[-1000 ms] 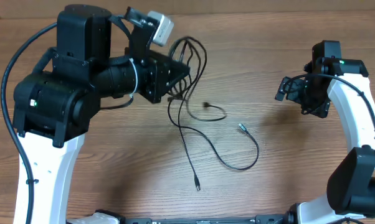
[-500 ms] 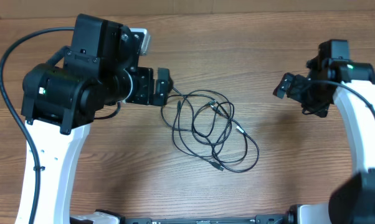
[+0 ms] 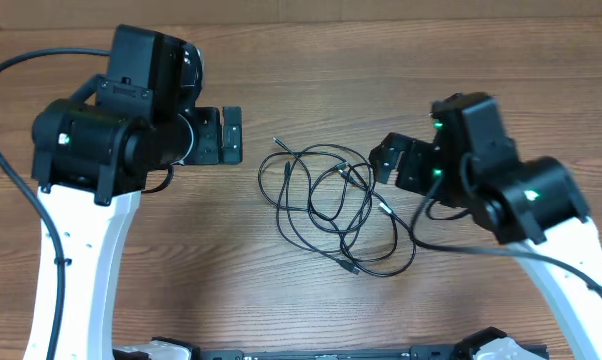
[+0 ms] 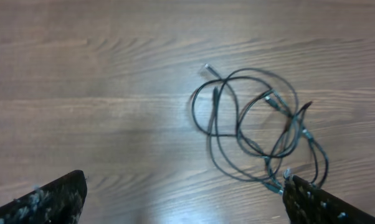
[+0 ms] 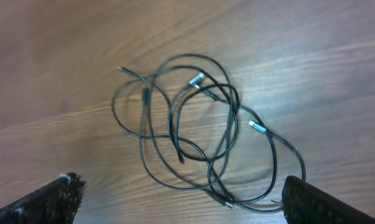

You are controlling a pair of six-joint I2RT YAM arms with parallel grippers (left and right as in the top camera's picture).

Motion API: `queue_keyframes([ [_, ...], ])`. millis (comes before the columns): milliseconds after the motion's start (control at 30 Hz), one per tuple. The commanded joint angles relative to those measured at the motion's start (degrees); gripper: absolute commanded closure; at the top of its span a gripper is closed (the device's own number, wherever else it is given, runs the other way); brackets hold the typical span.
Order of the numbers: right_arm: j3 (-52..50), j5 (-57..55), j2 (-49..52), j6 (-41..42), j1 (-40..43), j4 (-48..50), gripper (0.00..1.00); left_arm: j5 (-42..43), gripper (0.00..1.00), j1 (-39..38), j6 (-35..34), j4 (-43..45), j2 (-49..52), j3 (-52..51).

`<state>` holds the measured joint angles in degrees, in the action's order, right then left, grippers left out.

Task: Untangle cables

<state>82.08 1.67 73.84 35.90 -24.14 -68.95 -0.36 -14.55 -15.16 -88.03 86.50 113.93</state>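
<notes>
Cables [image 3: 331, 210]: thin black cords in one loose tangle of overlapping loops, lying flat on the wooden table [image 3: 281, 60] between the two arms; small plugs show at several ends.
Left gripper [image 3: 231, 135]: fingers spread wide, holding nothing; near the tangle's left side, apart from it.
Right gripper [image 3: 386, 162]: fingers spread wide, empty; at the tangle's right edge, raised clear of it, not touching.

Thin black cables [image 3: 343, 178] lie flat in a loose tangle of overlapping loops near the middle of the table [image 3: 481, 60]. Small silver-tipped plugs show at several strand ends.
</notes>
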Motion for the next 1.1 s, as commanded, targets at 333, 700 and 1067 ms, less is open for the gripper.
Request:
queue_keyframes([
  [333, 1.2, 4.5, 14.4, -0.6, -0.3, 1.8, 0.00, -1.6, 0.00, 2.8, -1.8, 9.3, 0.4, -16.9],
  [700, -2.3, 7.3, 16.1, -0.4, -0.8, 7.7, 0.00, 0.0, 0.00, 3.0, -1.8, 14.2, 0.4, -27.6],
  [1067, -5.4, 5.6, 26.1, -0.1, -3.9, 13.8, 0.19, -0.1, 0.00, 3.0, -1.8, 14.2, 0.4, -27.6],
])
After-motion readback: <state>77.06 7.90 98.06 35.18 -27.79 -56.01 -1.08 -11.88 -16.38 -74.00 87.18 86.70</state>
